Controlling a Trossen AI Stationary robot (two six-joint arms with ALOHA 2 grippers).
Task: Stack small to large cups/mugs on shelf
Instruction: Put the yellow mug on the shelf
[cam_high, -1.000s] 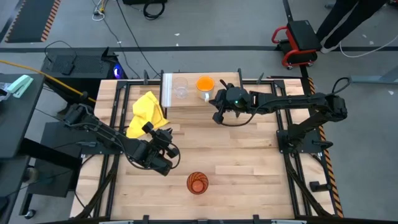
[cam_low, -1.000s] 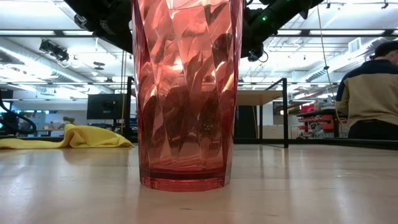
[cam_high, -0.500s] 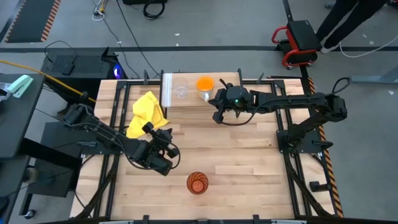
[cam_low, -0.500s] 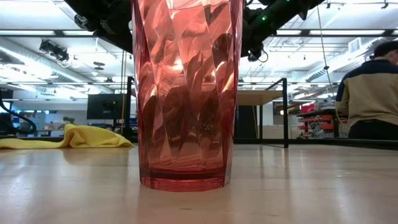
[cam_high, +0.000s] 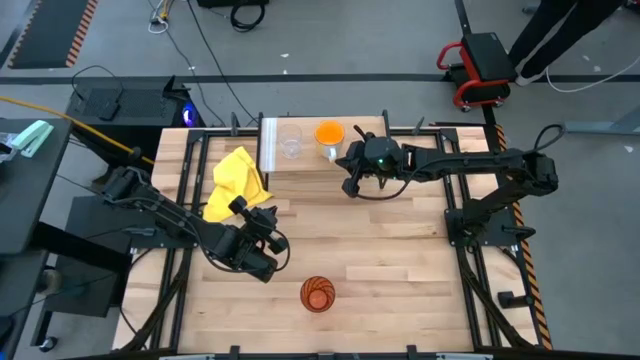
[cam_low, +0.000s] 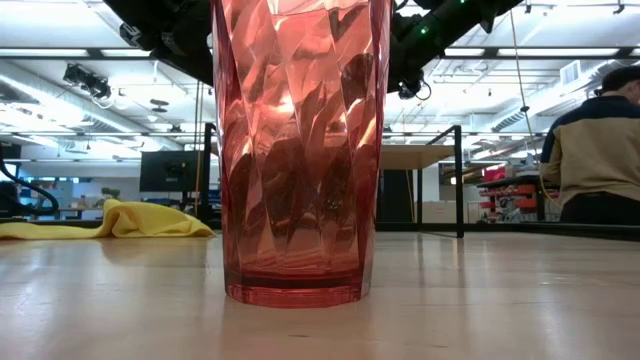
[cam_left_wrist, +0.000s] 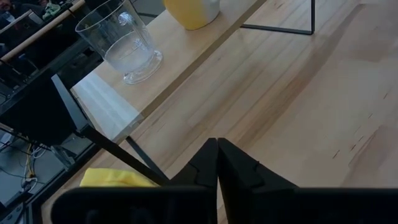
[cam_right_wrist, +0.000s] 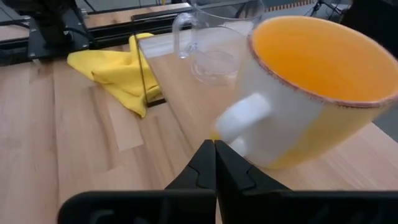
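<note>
The shelf stands at the table's far edge. On it are the small clear glass and, to its right, the orange mug with its white handle. The red tumbler stands upright on the tabletop near the near edge. My right gripper is shut and hovers just near-right of the mug, its tips close below the handle. My left gripper is shut and sits mid-table, left of the tumbler, pointing toward the shelf.
A crumpled yellow cloth lies on the table left of the shelf, beside its black legs. Bare wood stretches between the shelf and the tumbler. A seated person is in the room beyond the table's right side.
My right gripper has stayed in place near the orange mug. The cups and my left arm stay put.
</note>
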